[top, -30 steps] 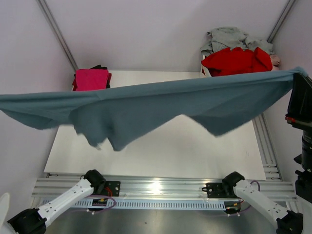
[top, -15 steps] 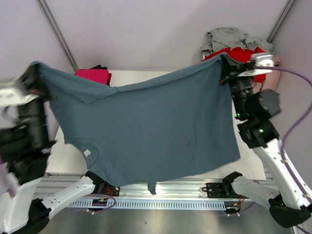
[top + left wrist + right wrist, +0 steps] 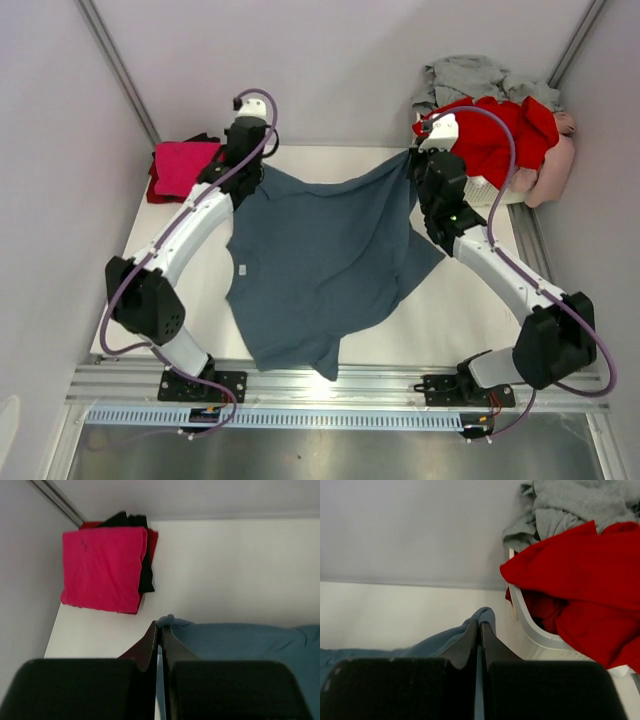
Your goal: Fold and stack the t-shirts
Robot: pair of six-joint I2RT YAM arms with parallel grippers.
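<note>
Cloth is pinched at two far corners; the big blue-grey t-shirt (image 3: pixel 320 260) is spread over the white table (image 3: pixel 470 320), and its near end lies close to the table's front edge. Its far edge is stretched between the two grippers and dips in the middle. One far corner is held in the left gripper (image 3: pixel 160 626), whose two fingers are pressed together on a small bump of blue cloth; in the left wrist view the rest of the shirt is seen running off to the right. The other far corner is held in the right gripper (image 3: pixel 479 624), whose fingers are squeezed tight on a fold of the same shirt; there the cloth is seen trailing off to the left.

A folded magenta t-shirt (image 3: pixel 102 570) is laid on a black t-shirt (image 3: pixel 145 575) at the far left corner, to the left of the left gripper and apart from it. A white basket (image 3: pixel 530 625) is set just to the right of the right gripper; a red t-shirt (image 3: pixel 580 590) is draped over its rim, a grey t-shirt (image 3: pixel 585 505) is heaped behind that, and a pale pink t-shirt (image 3: pixel 555 165) is hung on its right side.
</note>
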